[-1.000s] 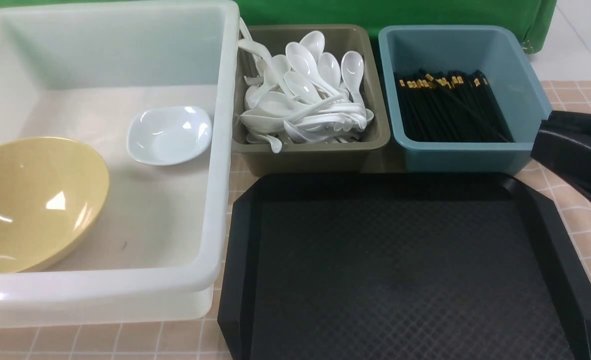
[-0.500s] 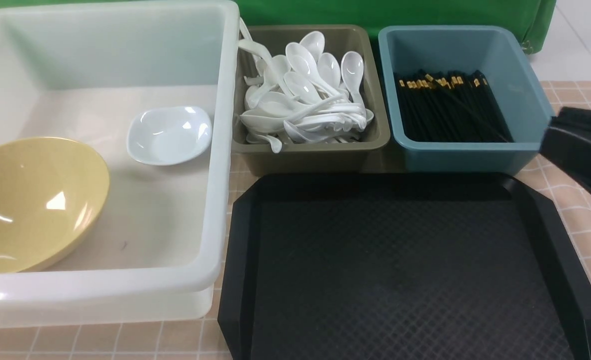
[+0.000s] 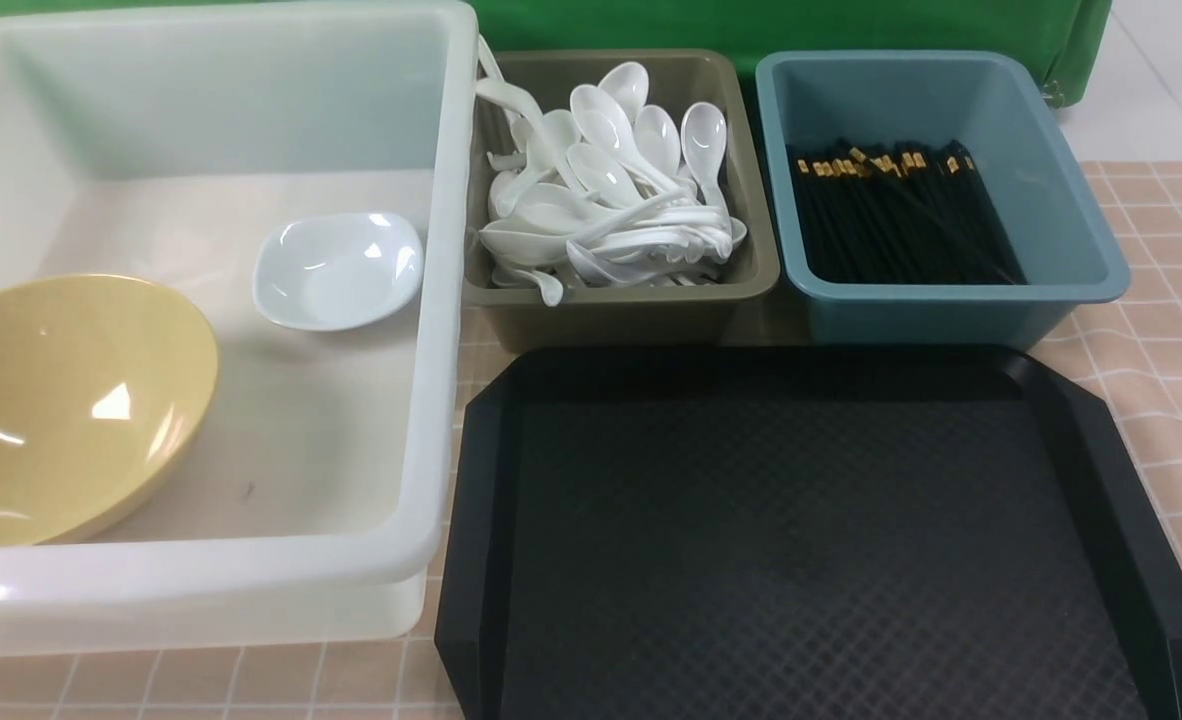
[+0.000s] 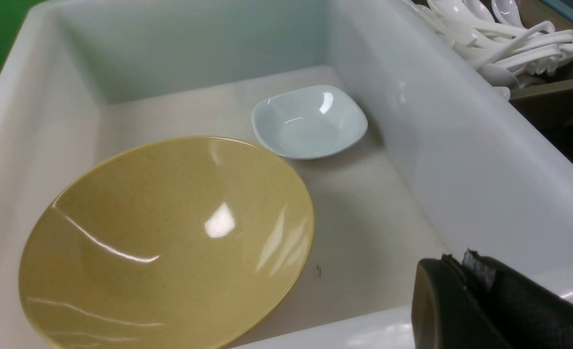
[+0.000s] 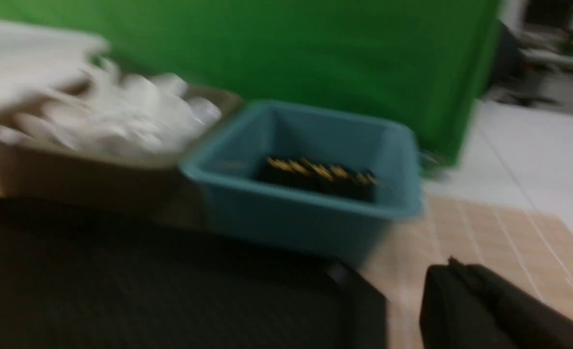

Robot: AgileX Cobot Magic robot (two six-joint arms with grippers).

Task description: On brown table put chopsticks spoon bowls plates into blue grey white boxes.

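Bench [image 3: 1166,330]: I am seeing its tiled cloth bare beside the blue box now; the right arm that was crossing this corner a second ago is gone from the front view, so I am reading it as moving down and away.

White box [image 3: 431,330]: it is holding the yellow bowl [image 3: 71,400], tilted against the near left corner, and the small white plate [image 3: 339,268], flat on the floor farther in, well apart from the bowl's rim.

Black tray [image 3: 811,540]: I am finding nothing on it, which I am taking to mean the sorting is at or near its end.

Grey box [image 3: 751,270]: it is carrying a heap of white spoons [image 3: 606,195], some handles lying over the rim toward the white box.

Blue box [image 3: 1061,180]: the black chopsticks [image 3: 891,215] are lying bundled along its floor.

Left gripper [image 4: 466,291]: it is hanging just outside the white box's near wall, close to the bowl but not touching; only one dark finger is showing, but it is clenched, with nothing in it.

Right gripper [image 5: 461,300]: the wrist view is blurring with motion; it is hovering over the bench, beside the tray corner and short of the blue box, chopsticks well apart from it. I cannot tell its state, or whether anything is in it.
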